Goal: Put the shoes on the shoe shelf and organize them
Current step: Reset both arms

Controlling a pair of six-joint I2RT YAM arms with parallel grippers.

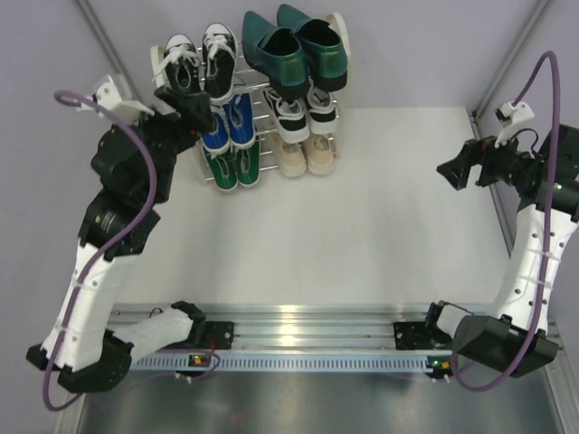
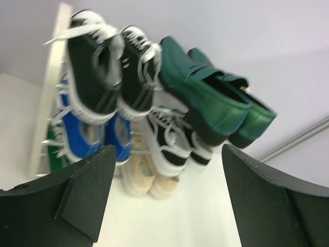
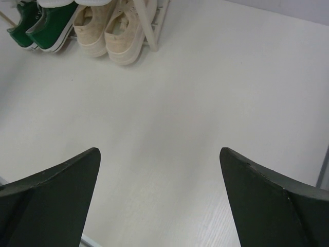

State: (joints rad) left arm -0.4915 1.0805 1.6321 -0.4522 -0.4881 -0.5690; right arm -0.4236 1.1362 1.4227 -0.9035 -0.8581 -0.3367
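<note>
**Right side, near.** The right gripper hangs over the desk with its jaws spread wide and nothing between them. It is close to the desk's right edge and well apart from the shelf.

**Left side, farther.** The left gripper sits just beside the shelf's top left corner, jaws spread and holding nothing.

**Task items.** All six pairs sit on the shoe shelf, against the back wall:
- Bottom tier: green sneakers and beige sneakers.
- Middle tier: blue sneakers and a black-and-white pair.
- Top tier: a second black-and-white pair and the dark green dress shoes.

**Assessment.** Placement looks complete. The step in hand is judged to be clearing the left gripper away.

**Recommendation.** Draw it back toward the near edge with the jaws kept wide, staying off the loose white laces and the sneaker toes. The dress shoes appear to overhang the top tier, so a nudge could tip them.

**Clearance.** There is open desk in front of the shelf. Room is tight at the wall behind it, at the left side panel and at the frame posts in the back corners.
</note>
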